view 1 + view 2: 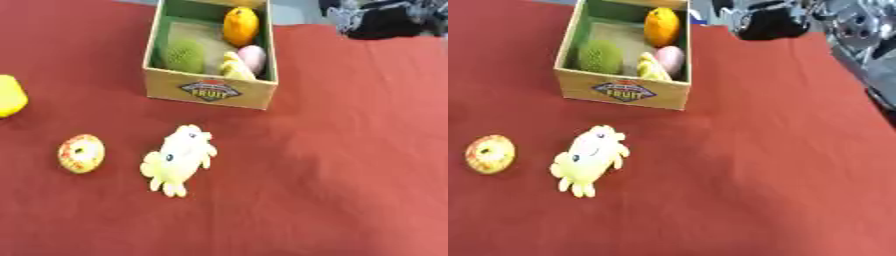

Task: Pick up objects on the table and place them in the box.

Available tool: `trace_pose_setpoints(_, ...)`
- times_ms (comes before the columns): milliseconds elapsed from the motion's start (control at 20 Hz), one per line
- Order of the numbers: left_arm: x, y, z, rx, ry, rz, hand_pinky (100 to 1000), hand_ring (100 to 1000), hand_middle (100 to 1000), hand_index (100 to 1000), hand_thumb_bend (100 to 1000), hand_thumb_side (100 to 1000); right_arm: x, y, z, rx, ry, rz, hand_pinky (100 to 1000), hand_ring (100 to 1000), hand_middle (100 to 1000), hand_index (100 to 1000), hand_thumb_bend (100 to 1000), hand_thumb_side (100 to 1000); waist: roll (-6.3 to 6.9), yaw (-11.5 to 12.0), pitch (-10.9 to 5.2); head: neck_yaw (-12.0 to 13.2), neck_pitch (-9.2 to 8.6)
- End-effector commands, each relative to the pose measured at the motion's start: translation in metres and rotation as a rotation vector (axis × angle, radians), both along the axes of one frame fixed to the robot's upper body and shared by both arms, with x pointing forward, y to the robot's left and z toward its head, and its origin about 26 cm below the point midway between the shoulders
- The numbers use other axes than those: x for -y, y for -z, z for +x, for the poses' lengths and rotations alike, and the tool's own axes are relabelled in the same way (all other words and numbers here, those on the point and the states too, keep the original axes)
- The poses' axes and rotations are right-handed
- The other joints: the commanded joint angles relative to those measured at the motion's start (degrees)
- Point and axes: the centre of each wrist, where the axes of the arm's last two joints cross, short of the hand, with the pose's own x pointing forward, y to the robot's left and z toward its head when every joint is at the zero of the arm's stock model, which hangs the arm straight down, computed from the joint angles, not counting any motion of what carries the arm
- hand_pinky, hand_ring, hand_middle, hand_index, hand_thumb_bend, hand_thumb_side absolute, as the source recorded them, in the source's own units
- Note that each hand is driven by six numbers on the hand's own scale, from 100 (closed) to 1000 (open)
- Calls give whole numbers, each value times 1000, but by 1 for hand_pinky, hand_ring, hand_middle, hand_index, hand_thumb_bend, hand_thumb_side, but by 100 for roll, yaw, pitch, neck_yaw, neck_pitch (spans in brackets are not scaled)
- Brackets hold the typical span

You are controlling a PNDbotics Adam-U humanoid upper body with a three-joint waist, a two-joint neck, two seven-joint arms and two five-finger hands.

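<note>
Right hand (pixel 767 22) hovers blurred beyond the box (pixel 623 92); fingers' spread cannot be told; toy (pixel 588 160) lies well short.

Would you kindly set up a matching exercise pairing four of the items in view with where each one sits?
Things:
1. orange fruit
2. green spiky fruit
3. yellow crab toy
4. donut

Places:
A. on the red cloth, directly in front of the box
B. inside the box, at its far end
C. on the cloth, left of the crab toy
D. inside the box, against its left wall

Pairs: 1-B, 2-D, 3-A, 4-C
</note>
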Motion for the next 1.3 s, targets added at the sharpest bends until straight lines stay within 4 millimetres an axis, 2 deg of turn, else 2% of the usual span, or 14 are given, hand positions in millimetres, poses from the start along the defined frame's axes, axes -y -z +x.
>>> trace_pose_setpoints(50,-5,-14,-4,25,-21,61,927,722,661,872,100,573,14,-4,-9,82,-45,7,816,743,718,854,100,100,85,-84,-164,171,71)
trace_pose_setpoints(150,-6,-19,-4,34,-22,98,925,722,661,869,100,560,24,9,-10,95,-69,38,817,741,717,849,100,100,141,-192,-191,277,107)
trace_pose_setpoints(250,-8,-27,-4,32,-33,151,921,723,661,868,100,546,33,24,-11,113,-91,72,816,738,714,840,100,251,196,-306,-221,375,143)
trace_pose_setpoints(350,-9,-35,-4,29,-44,213,918,724,662,867,100,542,40,39,-13,129,-108,118,814,734,712,836,100,361,242,-400,-247,452,165)
trace_pose_setpoints(400,-10,-39,-5,23,-56,246,916,725,662,863,100,535,43,48,-14,136,-117,151,813,727,708,830,100,473,268,-446,-257,501,177)
trace_pose_setpoints(550,-12,-51,-6,2,-97,341,911,728,665,862,100,520,50,77,-19,154,-141,252,809,719,705,825,100,553,335,-545,-273,648,210)
trace_pose_setpoints(700,-16,-60,-8,-36,-149,441,908,733,670,864,100,501,51,112,-25,159,-158,351,806,715,705,825,100,586,394,-615,-274,770,224)
trace_pose_setpoints(850,-20,-69,-11,-85,-210,533,904,742,677,869,100,483,49,137,-30,179,-163,425,803,709,701,824,100,595,436,-657,-276,819,257)
trace_pose_setpoints(1050,-29,-82,-12,-200,-310,707,893,755,695,889,100,453,47,153,-34,230,-173,528,801,705,698,820,100,591,493,-692,-299,856,315)
trace_pose_setpoints(1300,-54,-97,4,-354,-402,949,889,794,745,899,113,417,43,166,-37,236,-182,617,796,696,694,817,100,602,546,-745,-326,954,357)
